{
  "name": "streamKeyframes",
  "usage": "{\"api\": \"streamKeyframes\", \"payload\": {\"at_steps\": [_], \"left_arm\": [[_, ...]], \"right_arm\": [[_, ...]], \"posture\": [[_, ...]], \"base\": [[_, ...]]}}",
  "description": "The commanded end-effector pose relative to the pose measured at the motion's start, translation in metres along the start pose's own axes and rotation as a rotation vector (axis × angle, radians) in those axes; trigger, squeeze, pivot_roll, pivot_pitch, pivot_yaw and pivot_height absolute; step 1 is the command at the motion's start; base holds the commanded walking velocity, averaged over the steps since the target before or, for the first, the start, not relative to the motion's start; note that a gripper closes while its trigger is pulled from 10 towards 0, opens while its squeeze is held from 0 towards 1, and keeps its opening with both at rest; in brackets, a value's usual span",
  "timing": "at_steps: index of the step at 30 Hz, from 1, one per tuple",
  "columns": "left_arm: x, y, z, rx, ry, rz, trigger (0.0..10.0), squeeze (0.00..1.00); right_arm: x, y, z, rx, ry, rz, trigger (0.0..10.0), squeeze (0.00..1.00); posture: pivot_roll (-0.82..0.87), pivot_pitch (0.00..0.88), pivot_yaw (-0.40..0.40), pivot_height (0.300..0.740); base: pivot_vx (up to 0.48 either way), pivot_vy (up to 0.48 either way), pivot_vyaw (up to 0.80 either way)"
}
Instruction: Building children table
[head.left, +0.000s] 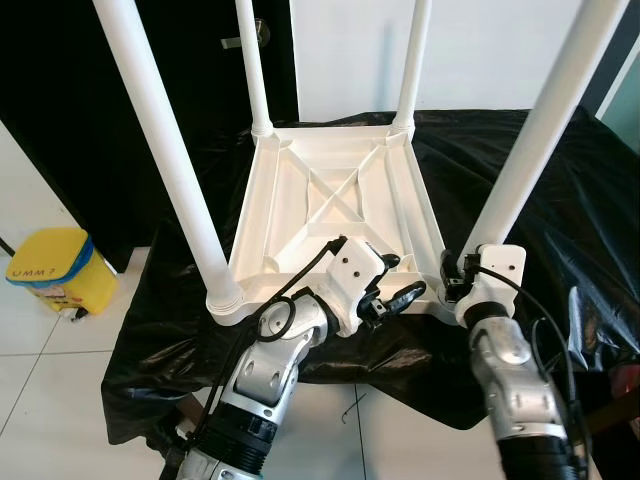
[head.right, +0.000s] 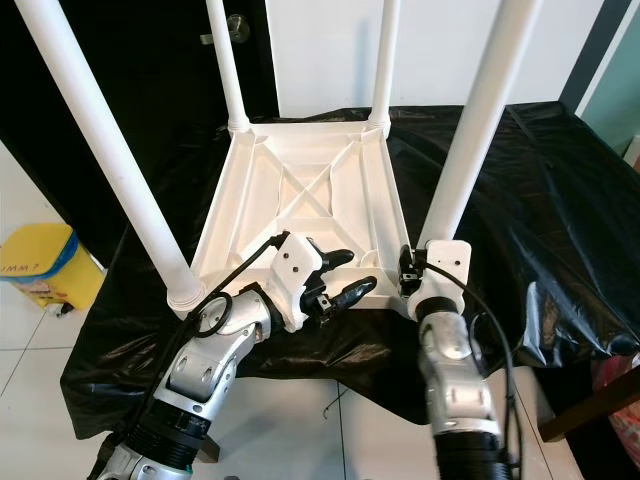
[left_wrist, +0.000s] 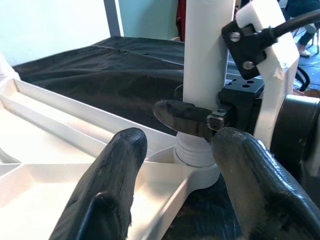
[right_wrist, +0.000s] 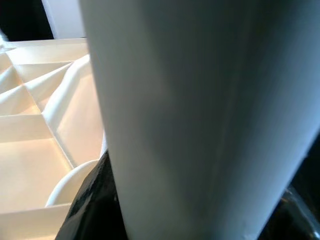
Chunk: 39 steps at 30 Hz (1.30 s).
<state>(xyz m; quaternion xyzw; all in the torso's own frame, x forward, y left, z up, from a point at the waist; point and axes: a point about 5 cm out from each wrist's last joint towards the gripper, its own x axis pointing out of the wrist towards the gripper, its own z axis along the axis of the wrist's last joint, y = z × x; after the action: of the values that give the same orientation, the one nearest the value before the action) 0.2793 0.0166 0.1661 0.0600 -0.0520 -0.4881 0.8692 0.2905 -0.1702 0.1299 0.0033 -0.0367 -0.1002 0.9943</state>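
A white children's table (head.left: 330, 190) lies upside down on a black sheet (head.left: 580, 190), with its legs pointing up. My right gripper (head.left: 455, 277) is shut on the near right leg (head.left: 540, 130), just above its socket. In the left wrist view one of its black fingers (left_wrist: 182, 117) wraps around that leg (left_wrist: 207, 60). The same leg (right_wrist: 200, 115) stands close before the right wrist camera. My left gripper (head.left: 405, 278) is open at the table's near rim, beside that corner and holding nothing. The near left leg (head.left: 165, 150) and two far legs (head.left: 253, 70) stand in their sockets.
A yellow bin (head.left: 55, 268) sits on the white tile floor to the left. A dark door (head.left: 60, 100) and a white wall are behind the table. The black sheet hangs over the front edge, and a dark wooden piece (head.right: 590, 400) shows at the lower right.
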Motion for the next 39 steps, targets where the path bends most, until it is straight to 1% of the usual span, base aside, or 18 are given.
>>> {"api": "streamKeyframes", "payload": {"at_steps": [1,3,4,6,10,13,21,22,23,27,29,30,32,35,36,37,38,39], "left_arm": [[-0.001,0.005,-0.005,-0.016,0.013,0.111,10.0,0.0],[0.0,0.003,-0.008,-0.025,0.023,0.108,10.0,0.0],[0.0,0.003,-0.008,-0.025,0.023,0.108,10.0,0.0],[-0.001,0.001,-0.011,-0.031,0.033,0.106,10.0,0.0],[-0.002,0.003,-0.014,-0.034,0.045,0.104,10.0,0.0],[-0.001,0.005,-0.013,-0.033,0.046,0.098,10.0,0.0],[0.0,0.008,-0.01,-0.019,0.041,0.094,10.0,0.0],[0.0,0.009,-0.01,-0.015,0.041,0.094,10.0,0.0],[0.0,0.009,-0.01,-0.015,0.041,0.094,10.0,0.0],[0.0,0.011,-0.009,-0.007,0.04,0.09,10.0,0.0],[0.0,0.01,-0.008,-0.005,0.04,0.077,10.0,0.0],[0.0,0.01,-0.008,-0.005,0.04,0.077,10.0,0.0],[-0.001,0.01,-0.009,0.001,0.046,0.067,10.0,0.0],[-0.002,0.011,-0.01,0.003,0.048,0.065,10.0,0.0],[-0.003,0.011,-0.01,0.007,0.051,0.064,10.0,0.0],[-0.004,0.012,-0.011,0.01,0.054,0.063,10.0,0.0],[-0.004,0.013,-0.011,0.016,0.056,0.059,10.0,0.0],[-0.004,0.013,-0.011,0.016,0.056,0.059,10.0,0.0]], "right_arm": [[-0.005,-0.004,-0.012,-0.026,0.057,-0.038,10.0,0.0],[-0.008,0.005,-0.011,-0.008,0.058,-0.063,10.0,0.0],[-0.008,0.005,-0.011,-0.008,0.058,-0.063,10.0,0.0],[-0.009,0.011,-0.01,0.001,0.057,-0.069,10.0,0.0],[-0.009,0.008,-0.008,0.015,0.053,-0.106,10.0,0.0],[-0.009,0.01,-0.006,0.027,0.05,-0.109,10.0,0.0],[-0.009,0.012,-0.002,0.021,0.026,-0.101,10.0,0.0],[-0.009,0.012,-0.002,0.023,0.019,-0.092,10.0,1.0],[-0.009,0.012,-0.002,0.023,0.019,-0.092,10.0,1.0],[-0.011,0.012,0.004,0.018,-0.029,-0.02,10.0,1.0],[-0.013,0.009,0.008,0.019,-0.056,0.059,10.0,1.0],[-0.013,0.009,0.008,0.019,-0.056,0.059,10.0,1.0],[-0.015,0.005,0.009,0.02,-0.058,0.144,10.0,1.0],[-0.016,0.003,0.009,0.011,-0.06,0.172,10.0,1.0],[-0.017,0.0,0.009,0.017,-0.053,0.212,10.0,0.53],[-0.017,-0.003,0.01,0.016,-0.052,0.265,10.0,0.0],[-0.016,-0.006,0.011,0.004,-0.055,0.322,10.0,0.0],[-0.016,-0.006,0.011,0.004,-0.055,0.322,10.0,0.0]], "posture": [[-0.17,0.034,-0.008,0.74],[-0.17,0.058,-0.011,0.74],[-0.17,0.058,-0.011,0.74],[-0.17,0.063,-0.01,0.74],[-0.18,0.069,0.002,0.74],[-0.19,0.068,0.005,0.74],[-0.19,0.068,0.014,0.74],[-0.19,0.073,0.017,0.74],[-0.19,0.073,0.017,0.74],[-0.2,0.08,0.027,0.74],[-0.21,0.085,0.032,0.74],[-0.21,0.085,0.032,0.74],[-0.21,0.084,0.034,0.74],[-0.21,0.085,0.034,0.74],[-0.21,0.082,0.034,0.74],[-0.22,0.08,0.035,0.74],[-0.22,0.078,0.038,0.74],[-0.22,0.078,0.038,0.74]], "base": [[0.0,0.0,0.0],[0.0,0.0,0.0],[0.0,0.0,0.0],[0.0,0.0,0.0],[0.0,0.0,0.0],[0.0,0.0,0.0],[0.0,0.0,0.0],[0.0,0.0,0.0],[0.0,0.0,0.0],[0.0,0.0,0.0],[0.0,0.0,0.0],[0.0,0.0,0.0],[0.0,0.0,0.0],[0.0,0.0,0.0],[0.0,0.0,0.0],[0.0,0.0,0.0],[0.0,0.0,0.0],[0.0,0.0,0.0]]}}
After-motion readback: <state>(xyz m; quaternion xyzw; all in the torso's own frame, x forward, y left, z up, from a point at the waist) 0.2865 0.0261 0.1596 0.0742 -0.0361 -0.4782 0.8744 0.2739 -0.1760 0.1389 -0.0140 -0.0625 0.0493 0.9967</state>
